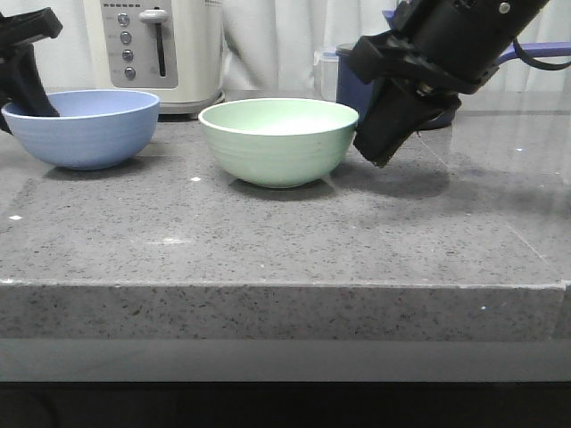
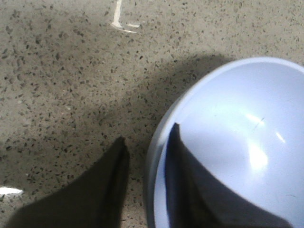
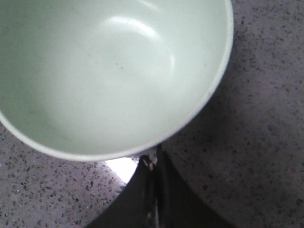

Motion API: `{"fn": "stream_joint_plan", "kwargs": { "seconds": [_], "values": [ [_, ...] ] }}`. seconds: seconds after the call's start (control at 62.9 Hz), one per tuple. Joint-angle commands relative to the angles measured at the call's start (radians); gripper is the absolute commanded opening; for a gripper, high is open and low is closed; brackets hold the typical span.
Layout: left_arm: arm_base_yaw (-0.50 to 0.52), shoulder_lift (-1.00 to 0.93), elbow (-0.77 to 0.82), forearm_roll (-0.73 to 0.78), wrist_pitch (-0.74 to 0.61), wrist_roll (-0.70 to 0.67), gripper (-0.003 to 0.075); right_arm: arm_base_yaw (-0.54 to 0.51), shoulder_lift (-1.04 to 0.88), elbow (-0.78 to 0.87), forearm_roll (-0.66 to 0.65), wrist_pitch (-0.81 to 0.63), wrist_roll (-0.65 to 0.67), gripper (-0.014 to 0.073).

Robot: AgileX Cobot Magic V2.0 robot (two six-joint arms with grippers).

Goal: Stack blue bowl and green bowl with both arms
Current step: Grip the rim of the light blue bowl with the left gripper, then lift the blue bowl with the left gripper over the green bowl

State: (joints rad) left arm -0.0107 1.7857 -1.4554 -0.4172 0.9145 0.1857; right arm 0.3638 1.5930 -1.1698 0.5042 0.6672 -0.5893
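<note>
The blue bowl [image 1: 85,129] stands upright at the far left of the grey counter. My left gripper [image 1: 31,94] is open and straddles its left rim. In the left wrist view one finger [image 2: 183,166] is inside the blue bowl [image 2: 237,142] and the other finger [image 2: 111,171] is outside, with a strip of counter between it and the rim. The green bowl [image 1: 278,141] stands upright and empty in the middle. My right gripper [image 1: 382,157] is shut and empty, tilted just beside its right side. In the right wrist view its fingertips [image 3: 153,159] lie just outside the green bowl's [image 3: 109,71] rim.
A white appliance [image 1: 156,49] stands at the back behind the bowls. A dark navy pot [image 1: 355,87] is behind my right arm. The counter's front edge [image 1: 285,285] runs across the near side. The two bowls stand a small gap apart.
</note>
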Motion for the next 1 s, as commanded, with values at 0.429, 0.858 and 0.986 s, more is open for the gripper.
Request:
{"fn": "stream_joint_plan", "kwargs": {
  "seconds": [0.429,0.858,0.986],
  "values": [
    [-0.021,-0.096,-0.036,-0.041,-0.028,0.032,-0.0020,-0.002,-0.038,-0.022,0.026,-0.030,-0.009,-0.0063],
    [-0.320,-0.088,-0.312,-0.041,0.095,0.023,-0.0020,-0.002,-0.038,-0.022,0.026,-0.030,-0.009,-0.0063],
    [-0.399,-0.048,-0.348,-0.028,0.097,0.019,-0.0020,-0.002,-0.038,-0.022,0.026,-0.029,-0.009,-0.0063]
  ]
}}
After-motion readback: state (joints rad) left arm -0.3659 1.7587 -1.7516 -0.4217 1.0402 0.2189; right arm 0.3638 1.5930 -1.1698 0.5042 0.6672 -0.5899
